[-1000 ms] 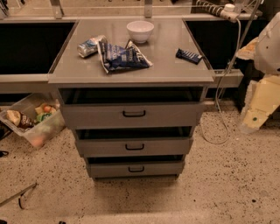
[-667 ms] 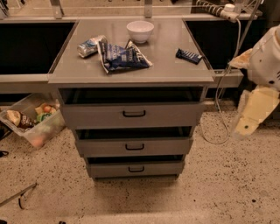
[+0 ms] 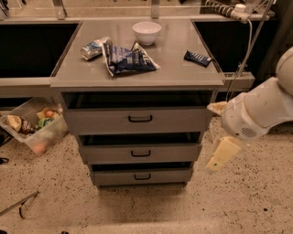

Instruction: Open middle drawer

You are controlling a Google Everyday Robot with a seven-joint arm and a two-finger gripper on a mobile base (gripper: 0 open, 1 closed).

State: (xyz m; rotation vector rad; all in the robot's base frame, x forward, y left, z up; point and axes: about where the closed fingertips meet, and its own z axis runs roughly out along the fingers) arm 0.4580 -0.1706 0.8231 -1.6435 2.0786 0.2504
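Note:
The grey cabinet [image 3: 137, 75] has three drawers stacked one above the other. The middle drawer [image 3: 105, 154] is the mid-sized grey front, with a small black bar handle [image 3: 140, 153]. Its front stands a little proud of the cabinet, and a dark gap shows above it. My gripper [image 3: 219, 156] is the cream-coloured piece hanging from the white arm [image 3: 256, 112] that comes in from the right. It hangs in the air just right of the cabinet, level with the middle drawer, and touches nothing.
On the cabinet top are a white bowl [image 3: 146, 32], a blue chip bag [image 3: 129, 58], a crushed can [image 3: 94, 48] and a dark snack bar [image 3: 198, 57]. A clear bin of food [image 3: 34, 125] sits on the floor at the left. A power strip [image 3: 233, 10] and its cable [image 3: 242, 50] hang at the upper right.
The arm and gripper have moved left and down, from beside the cabinet top's right edge to close by the middle drawer's right end. The drawers have not moved.

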